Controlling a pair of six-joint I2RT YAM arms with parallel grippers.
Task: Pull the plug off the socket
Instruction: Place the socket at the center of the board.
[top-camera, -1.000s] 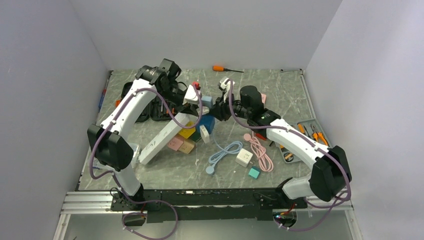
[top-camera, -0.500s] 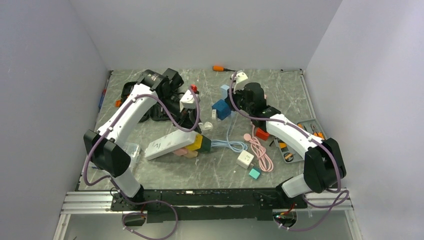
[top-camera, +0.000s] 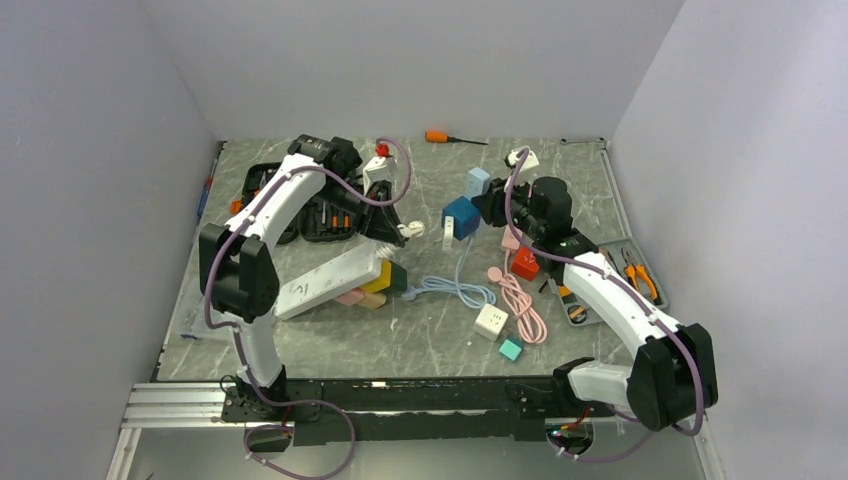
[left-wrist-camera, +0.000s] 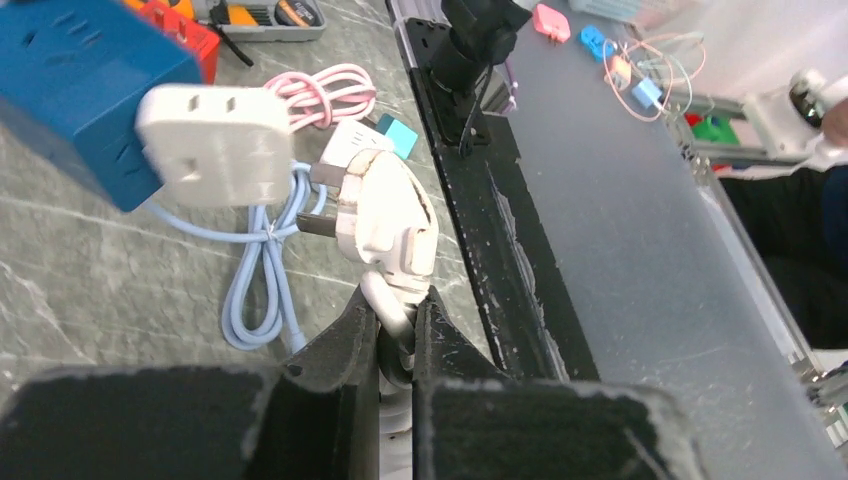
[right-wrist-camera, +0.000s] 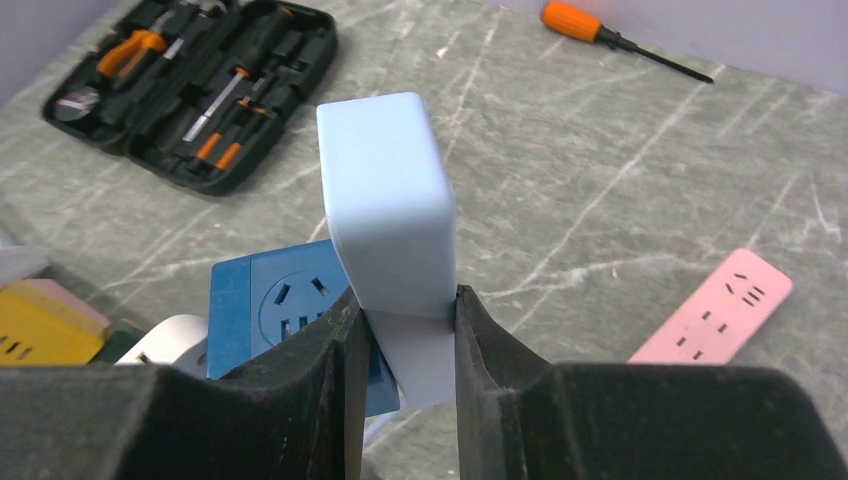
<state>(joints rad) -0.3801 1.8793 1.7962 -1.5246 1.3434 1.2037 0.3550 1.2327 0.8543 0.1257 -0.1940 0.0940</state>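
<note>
Pinching plug (left-wrist-camera: 385, 215), left tool (left-wrist-camera: 397, 312); clamping pale-blue block (right-wrist-camera: 387, 200), right tool (right-wrist-camera: 404, 322).

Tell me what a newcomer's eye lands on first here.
The left gripper is shut on the cable neck of a white plug, its prongs bare in the air, just left of centre. Close by, the right gripper clamps a pale blue block with a dark blue socket cube next to it. Toward the near edge, a white power strip lies with one end over coloured blocks.

Bright even diffuse light; soft shadows; wrist views: fingers (left-wrist-camera: 325, 400) blurred close up, background sharp.
</note>
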